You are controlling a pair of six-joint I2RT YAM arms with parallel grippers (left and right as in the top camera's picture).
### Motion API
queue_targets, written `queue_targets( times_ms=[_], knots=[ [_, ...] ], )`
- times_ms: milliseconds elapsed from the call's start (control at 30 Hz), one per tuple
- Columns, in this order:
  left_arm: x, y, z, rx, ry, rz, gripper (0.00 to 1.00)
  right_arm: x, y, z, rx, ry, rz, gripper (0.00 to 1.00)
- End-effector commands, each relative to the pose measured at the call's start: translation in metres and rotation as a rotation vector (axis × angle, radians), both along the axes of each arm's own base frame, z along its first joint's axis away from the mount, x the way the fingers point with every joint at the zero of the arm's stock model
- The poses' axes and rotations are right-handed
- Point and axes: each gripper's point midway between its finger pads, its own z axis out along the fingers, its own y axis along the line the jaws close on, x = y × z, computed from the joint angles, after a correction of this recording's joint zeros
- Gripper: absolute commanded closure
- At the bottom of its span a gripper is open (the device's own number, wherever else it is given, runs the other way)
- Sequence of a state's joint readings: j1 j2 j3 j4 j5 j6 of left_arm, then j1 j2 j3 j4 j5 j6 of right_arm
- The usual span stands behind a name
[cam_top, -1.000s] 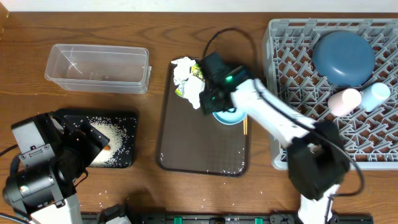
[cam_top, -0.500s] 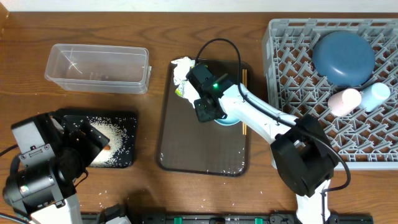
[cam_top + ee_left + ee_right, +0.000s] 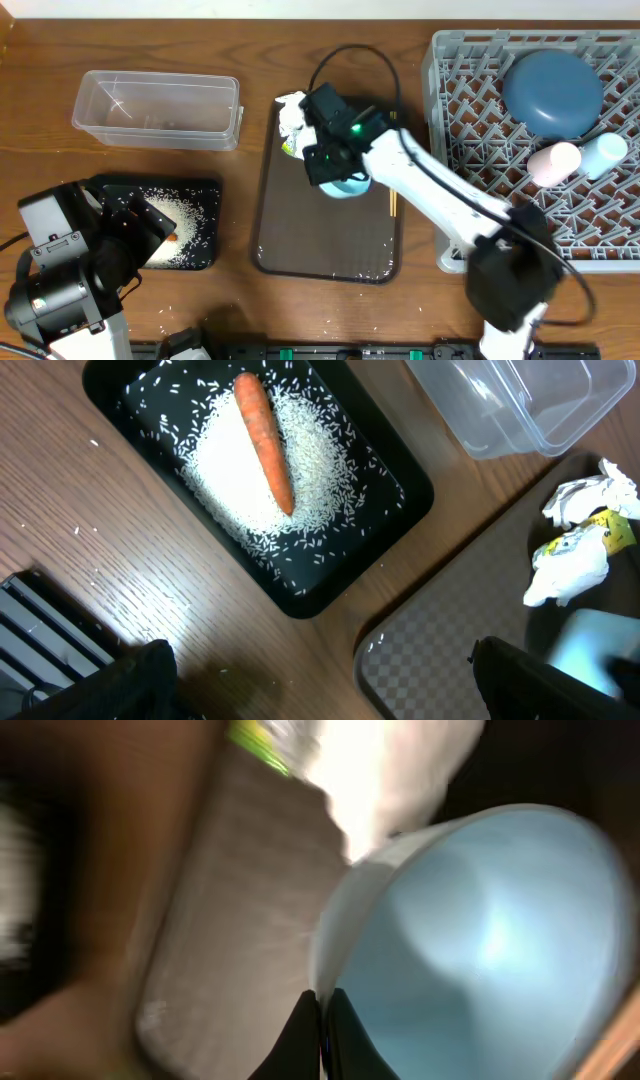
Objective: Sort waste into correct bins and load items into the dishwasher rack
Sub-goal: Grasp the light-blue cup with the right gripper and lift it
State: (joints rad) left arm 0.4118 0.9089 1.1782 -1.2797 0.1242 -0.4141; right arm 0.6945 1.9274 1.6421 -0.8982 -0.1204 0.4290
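Overhead view evenly lit and sharp, with small glints on the clear container (image 3: 158,108). Left wrist view sharp. Right wrist view heavily blurred, dark at its edges, light-blue bowl (image 3: 480,940) bright.

Crumpled napkins (image 3: 291,110) crowd the bowl (image 3: 347,187) (tray (image 3: 322,240) front open).

Glossy light-blue bowl (image 3: 480,950), grained wooden table (image 3: 100,560)

light-blue bowl (image 3: 349,188) mostly hidden under right hand (image 3: 326,170), dishwasher rack (image 3: 470,120) cut by frame edge, napkins (image 3: 390,770) blurred
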Motion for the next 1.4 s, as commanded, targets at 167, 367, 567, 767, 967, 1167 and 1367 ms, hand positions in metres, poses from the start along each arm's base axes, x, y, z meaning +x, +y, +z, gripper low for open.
queue_targets(
  times_ms=[167,367,567,767,967,1167,1367],
  knots=[
    [-0.002,0.002,-0.001,0.013,0.01,0.001,0.03,-0.003,-0.077,0.146,0.16,-0.196,-0.14,0.99],
    [-0.002,0.002,-0.001,0.013,0.01,0.001,0.03,-0.017,-0.169,0.159,0.089,-0.153,-0.307,0.99],
    [-0.002,0.002,-0.001,0.013,0.01,0.001,0.03,-0.027,-0.217,0.15,0.144,-0.062,-0.306,0.99],
    [-0.002,0.002,-0.001,0.013,0.01,0.001,0.03,-0.02,-0.249,0.146,0.322,-0.041,-0.334,0.99],
    [-0.002,0.002,-0.001,0.013,0.01,0.001,0.04,-0.023,-0.27,0.139,0.588,-0.056,-0.309,0.99],
    [-0.002,0.002,-0.001,0.013,0.01,0.001,0.03,-0.03,-0.312,0.105,0.658,-0.033,-0.465,0.99],
    [-0.002,0.002,-0.001,0.013,0.01,0.001,0.03,-0.036,-0.358,0.112,0.825,-0.183,-0.552,0.99]
  ],
)
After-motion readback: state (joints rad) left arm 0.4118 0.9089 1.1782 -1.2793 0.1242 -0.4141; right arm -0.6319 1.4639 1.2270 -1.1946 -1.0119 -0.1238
